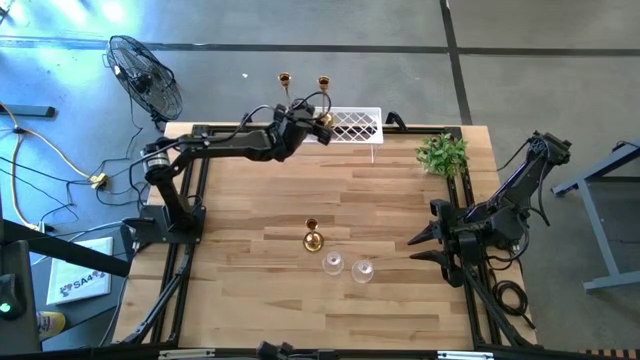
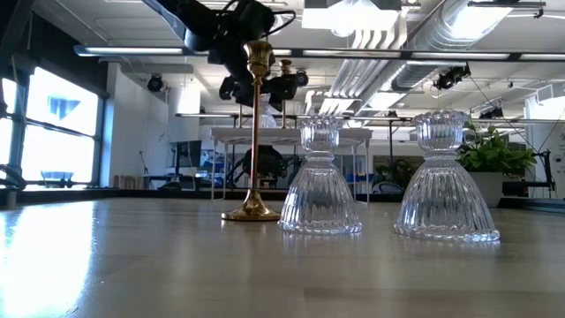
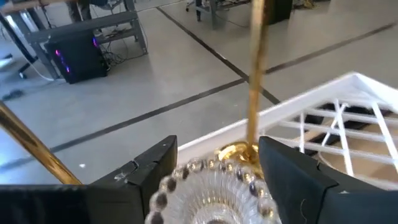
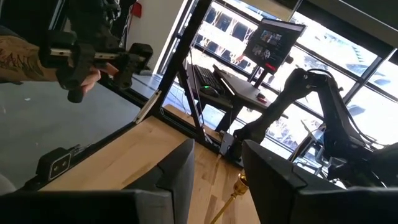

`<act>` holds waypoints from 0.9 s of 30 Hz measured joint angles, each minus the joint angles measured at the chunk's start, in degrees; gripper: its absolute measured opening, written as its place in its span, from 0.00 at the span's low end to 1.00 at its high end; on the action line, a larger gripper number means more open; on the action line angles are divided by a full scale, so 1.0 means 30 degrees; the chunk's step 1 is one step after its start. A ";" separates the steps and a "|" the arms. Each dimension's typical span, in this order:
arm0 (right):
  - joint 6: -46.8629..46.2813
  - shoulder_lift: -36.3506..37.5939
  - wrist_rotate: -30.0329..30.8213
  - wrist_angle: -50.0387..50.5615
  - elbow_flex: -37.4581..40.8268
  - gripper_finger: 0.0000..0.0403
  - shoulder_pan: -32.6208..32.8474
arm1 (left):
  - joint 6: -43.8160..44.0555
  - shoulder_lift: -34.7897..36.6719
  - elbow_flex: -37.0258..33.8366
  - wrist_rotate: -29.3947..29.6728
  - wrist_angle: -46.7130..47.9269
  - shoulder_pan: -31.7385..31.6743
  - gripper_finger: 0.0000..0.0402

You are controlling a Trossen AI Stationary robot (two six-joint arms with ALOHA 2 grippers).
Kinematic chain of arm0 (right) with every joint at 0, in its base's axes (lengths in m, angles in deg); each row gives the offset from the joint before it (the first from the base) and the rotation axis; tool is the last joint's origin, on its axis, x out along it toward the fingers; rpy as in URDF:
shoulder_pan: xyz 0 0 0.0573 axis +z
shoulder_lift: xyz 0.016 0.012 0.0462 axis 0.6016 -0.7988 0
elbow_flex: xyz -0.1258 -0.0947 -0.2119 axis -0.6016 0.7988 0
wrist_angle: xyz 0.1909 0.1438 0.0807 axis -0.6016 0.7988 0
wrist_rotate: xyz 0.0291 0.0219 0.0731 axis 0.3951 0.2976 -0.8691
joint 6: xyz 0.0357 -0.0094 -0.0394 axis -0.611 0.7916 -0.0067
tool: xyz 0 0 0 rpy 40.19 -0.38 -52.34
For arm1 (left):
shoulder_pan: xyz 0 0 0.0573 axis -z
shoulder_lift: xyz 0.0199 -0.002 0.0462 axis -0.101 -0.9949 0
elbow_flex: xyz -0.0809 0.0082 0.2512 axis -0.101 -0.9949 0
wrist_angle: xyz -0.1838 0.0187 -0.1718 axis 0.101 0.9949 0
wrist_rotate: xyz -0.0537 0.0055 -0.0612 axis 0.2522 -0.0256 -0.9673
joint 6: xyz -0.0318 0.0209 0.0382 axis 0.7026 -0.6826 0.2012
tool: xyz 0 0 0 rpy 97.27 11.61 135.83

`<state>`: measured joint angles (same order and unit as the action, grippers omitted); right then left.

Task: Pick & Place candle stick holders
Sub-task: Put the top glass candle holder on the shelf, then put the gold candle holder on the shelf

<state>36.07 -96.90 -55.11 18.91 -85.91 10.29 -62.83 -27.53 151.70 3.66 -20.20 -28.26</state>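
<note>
Starting up front: gold holder (image 1: 313,238) and two glass holders (image 1: 333,263) upright mid-table, nearer the parked right gripper (image 1: 420,245), slightly parted, empty. Farther back, left gripper (image 3: 217,180) over the white rack (image 1: 355,125), straddling an upright third glass holder (image 3: 214,193). Clamped or loose? Can't tell.
</note>
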 joint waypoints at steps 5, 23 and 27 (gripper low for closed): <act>0.0012 0.0000 0.0004 0.0000 -0.0001 0.32 -0.0003 | -0.1055 0.0029 0.0340 0.0883 -0.0084 0.0672 0.53; -0.0200 0.0000 -0.0003 0.0204 0.0000 0.32 -0.0002 | -0.4483 0.0036 0.1692 0.7130 -0.0094 0.2798 0.53; -0.0200 0.0000 -0.0003 0.0197 0.0000 0.32 -0.0001 | -0.4570 0.0036 0.1699 0.7555 -0.0079 0.2881 0.53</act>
<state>35.47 -96.90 -55.12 19.50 -85.91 10.29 -76.54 -27.42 156.79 26.32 -20.43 -19.61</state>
